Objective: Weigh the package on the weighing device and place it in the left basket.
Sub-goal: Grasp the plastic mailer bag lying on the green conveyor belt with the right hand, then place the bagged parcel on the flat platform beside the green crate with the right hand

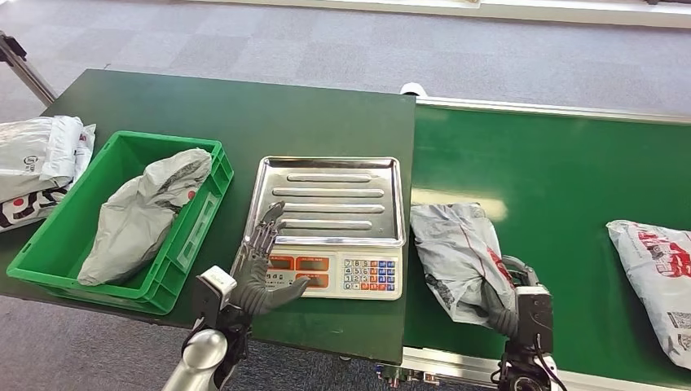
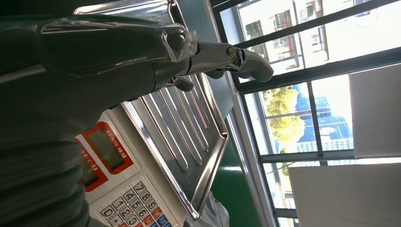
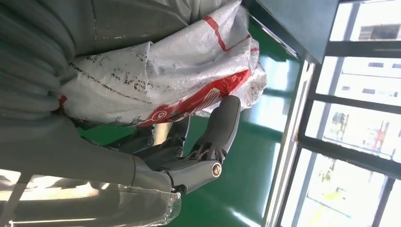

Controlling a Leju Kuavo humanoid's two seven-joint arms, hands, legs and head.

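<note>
A grey package with red print point(image 1: 455, 254) lies on the green conveyor belt point(image 1: 554, 187), just right of the scale. My right hand point(image 1: 507, 305) grips its near end; in the right wrist view the fingers point(image 3: 222, 127) curl around the edge of the package point(image 3: 156, 71). The scale point(image 1: 330, 273) stands mid-table, and its steel tray point(image 1: 326, 199) is bare. My left hand point(image 1: 262, 273) hovers open over the scale's front left corner, fingers stretched toward the tray point(image 2: 189, 137). The green basket point(image 1: 195, 236) at the left holds another grey package point(image 1: 143, 212).
A further package point(image 1: 656, 269) lies on the belt at the far right. Several packages point(image 1: 41, 163) are piled on the table left of the basket. The dark green table point(image 1: 244, 106) ends near my body; grey carpet lies beyond it.
</note>
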